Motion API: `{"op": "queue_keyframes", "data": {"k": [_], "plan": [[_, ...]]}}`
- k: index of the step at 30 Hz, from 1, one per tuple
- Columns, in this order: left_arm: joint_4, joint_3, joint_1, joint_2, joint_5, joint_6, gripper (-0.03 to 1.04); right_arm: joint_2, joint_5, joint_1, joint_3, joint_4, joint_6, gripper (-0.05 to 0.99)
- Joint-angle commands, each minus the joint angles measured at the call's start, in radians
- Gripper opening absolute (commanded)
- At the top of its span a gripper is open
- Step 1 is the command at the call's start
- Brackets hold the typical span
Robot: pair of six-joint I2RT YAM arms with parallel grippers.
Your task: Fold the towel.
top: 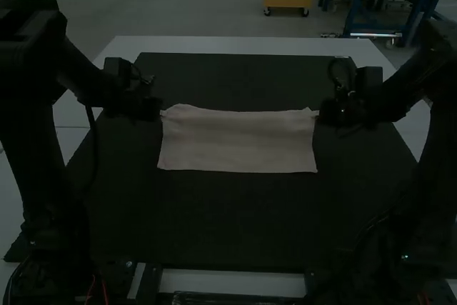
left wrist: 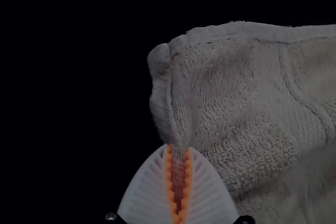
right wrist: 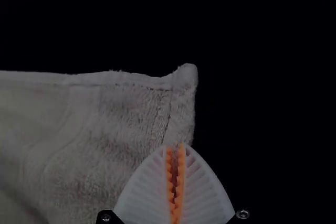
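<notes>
Robot arms, two, dark and jointed: the left arm (top: 32, 141) and the right arm (top: 435, 126), one at each side of the table.

Table (top: 232, 281), one, pale and smooth, its near strip showing between the arm bases.

Mat (top: 228, 226), one, dark, matt, four-sided, laid on the table.

Towel (top: 239, 141), one, pale, a wide rectangle over the middle of the mat; looped terry pile, flat woven bands, stitched hems, a straight near edge and a slightly wavy far one. Number of layers: cannot tell.

Grippers, two, at the towel's far corners. Left gripper (top: 161, 113): clenched on the towel's side hem near the far left corner. Right gripper (top: 319, 113): clenched likewise near the far right corner. Fingers, two apiece, white, ribbed, tapered; orange toothed pads (left wrist: 169, 171), two apiece.
</notes>
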Motion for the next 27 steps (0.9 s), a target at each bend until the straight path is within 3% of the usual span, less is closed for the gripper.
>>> {"op": "queue_keyframes", "data": {"k": [1,9,27], "plan": [[-0.008,-0.018,0.022,-0.062,-0.006,0.029,0.02,-0.062,0.003,-0.029,-0.012,-0.004,-0.001,-0.02],[-0.045,-0.064,0.022,-0.169,-0.006,0.027,0.02,-0.159,-0.023,-0.029,-0.058,-0.058,-0.001,-0.02],[-0.221,-0.175,0.023,-0.395,-0.011,0.040,0.02,-0.344,-0.050,-0.029,-0.178,-0.167,-0.008,-0.02]]}}
